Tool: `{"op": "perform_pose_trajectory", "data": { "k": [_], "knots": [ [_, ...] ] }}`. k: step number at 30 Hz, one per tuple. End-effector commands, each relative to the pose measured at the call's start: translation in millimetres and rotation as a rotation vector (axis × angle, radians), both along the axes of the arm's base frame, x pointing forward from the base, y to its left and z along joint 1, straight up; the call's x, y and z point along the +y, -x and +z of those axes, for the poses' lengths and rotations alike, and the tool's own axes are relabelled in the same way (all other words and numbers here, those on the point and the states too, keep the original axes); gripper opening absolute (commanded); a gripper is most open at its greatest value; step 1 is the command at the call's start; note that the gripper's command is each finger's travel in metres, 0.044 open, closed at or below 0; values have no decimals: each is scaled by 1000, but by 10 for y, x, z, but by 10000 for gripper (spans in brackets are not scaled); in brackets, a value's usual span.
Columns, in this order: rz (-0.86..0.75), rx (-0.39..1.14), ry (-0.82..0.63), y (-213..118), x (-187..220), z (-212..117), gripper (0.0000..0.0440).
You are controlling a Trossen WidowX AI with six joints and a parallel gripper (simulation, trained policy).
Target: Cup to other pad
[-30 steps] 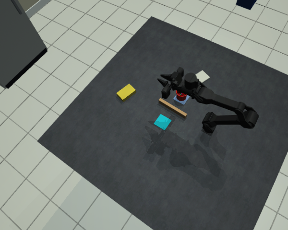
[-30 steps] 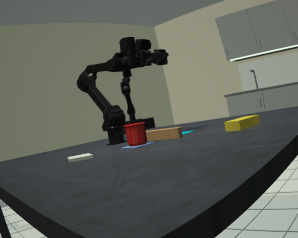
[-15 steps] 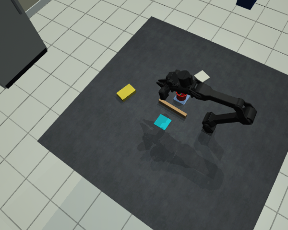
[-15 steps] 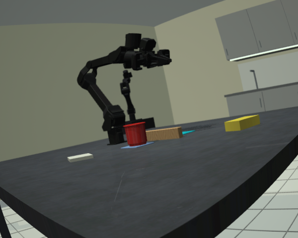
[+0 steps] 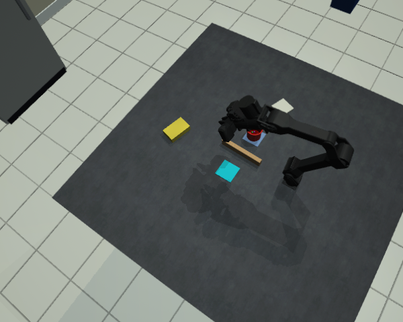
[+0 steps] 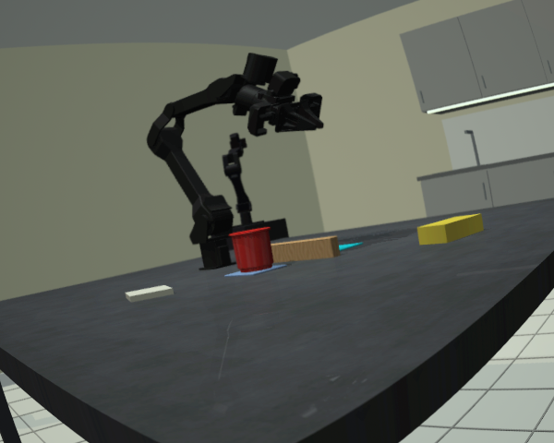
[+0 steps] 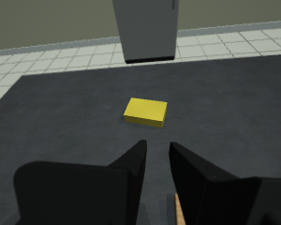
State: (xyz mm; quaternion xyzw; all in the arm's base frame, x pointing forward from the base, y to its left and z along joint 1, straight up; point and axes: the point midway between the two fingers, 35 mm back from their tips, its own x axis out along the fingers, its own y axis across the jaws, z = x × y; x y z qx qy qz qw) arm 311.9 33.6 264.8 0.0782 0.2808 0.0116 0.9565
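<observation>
The red cup stands upright on the light blue pad. A few small marbles show inside it in the top view. The cyan pad lies bare on the other side of the wooden bar. My gripper is high above the table, well above the cup and off to the side of it. Its fingers are nearly together, with a narrow gap and nothing between them. The cup is outside the wrist view.
The wooden bar lies between the two pads. A yellow block lies farther out, ahead of the fingers. A flat white block lies beyond the cup, away from the bar.
</observation>
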Motion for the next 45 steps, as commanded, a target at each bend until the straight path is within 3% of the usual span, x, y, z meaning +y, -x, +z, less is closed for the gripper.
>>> {"op": "perform_pose_trajectory", "data": {
  "k": [1, 45],
  "knots": [
    [-6, 43, -1, 6, 10, -15, 89],
    [32, 786, 185, 392, -304, -672, 116]
  ]
}}
